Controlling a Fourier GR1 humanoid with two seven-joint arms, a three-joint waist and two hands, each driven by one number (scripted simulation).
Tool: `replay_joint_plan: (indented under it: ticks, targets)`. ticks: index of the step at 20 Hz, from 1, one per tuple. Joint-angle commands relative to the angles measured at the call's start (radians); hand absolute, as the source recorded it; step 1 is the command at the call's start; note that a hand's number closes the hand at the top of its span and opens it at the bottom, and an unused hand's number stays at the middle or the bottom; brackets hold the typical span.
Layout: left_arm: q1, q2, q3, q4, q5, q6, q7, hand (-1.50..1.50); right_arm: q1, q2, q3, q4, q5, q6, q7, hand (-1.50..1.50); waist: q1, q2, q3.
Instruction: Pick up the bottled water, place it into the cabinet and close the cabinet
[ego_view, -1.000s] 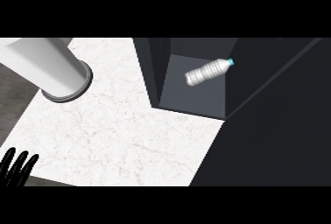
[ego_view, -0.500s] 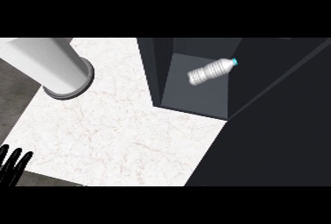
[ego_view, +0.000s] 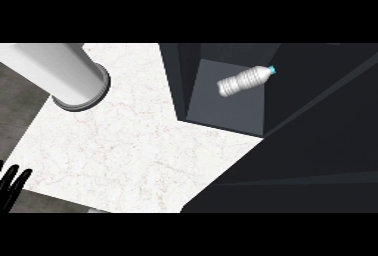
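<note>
A clear ribbed water bottle (ego_view: 244, 81) with a blue cap lies tilted inside the dark cabinet (ego_view: 225, 107), on its grey floor near the back. The cabinet's front stands open toward the counter. My left hand (ego_view: 12, 186) shows only as black fingers pointing up at the lower left edge, far from the bottle and holding nothing. The right hand is out of view.
A large grey cylinder (ego_view: 63, 72) stands on a round base at the upper left of the white marble counter (ego_view: 125, 150). A broad dark cabinet panel (ego_view: 310, 160) fills the right side. The counter's edge drops off at the left and bottom.
The left hand's fingers have slipped a little further toward the left edge. The cylinder appears slightly shifted up-right in view. The bottle stays put.
</note>
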Motion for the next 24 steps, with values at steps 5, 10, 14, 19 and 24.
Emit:
replay_joint_plan:
  ticks: [5, 10, 14, 19, 24]
  targets:
    - [0.021, -0.015, 0.018, 0.042, 0.017, -0.033, -0.024, -1.50, -0.255, 0.193, -0.192, 0.291, -0.087, -0.143, 0.098, 1.50, -0.030, -0.019, 0.003]
    - [0.029, 0.013, 0.049, 0.028, 0.046, -0.051, -0.006, -1.50, -0.501, 0.274, -0.338, 0.517, -0.029, -0.261, 0.131, 1.50, -0.052, -0.030, 0.008]
    - [0.048, 0.010, 0.046, 0.036, 0.047, -0.088, -0.005, -1.50, -0.691, 0.298, -0.441, 0.772, -0.011, -0.279, 0.094, 1.50, -0.064, -0.027, 0.010]
    - [0.078, 0.008, 0.067, 0.032, 0.055, -0.109, -0.009, -1.50, -0.928, 0.328, -0.509, 1.041, 0.018, -0.298, 0.066, 1.50, -0.079, -0.033, 0.011]
    - [0.050, -0.014, 0.069, 0.042, 0.058, -0.091, 0.013, -1.50, -0.869, 0.325, -0.473, 1.043, 0.008, -0.273, 0.069, 1.50, -0.111, -0.035, 0.012]
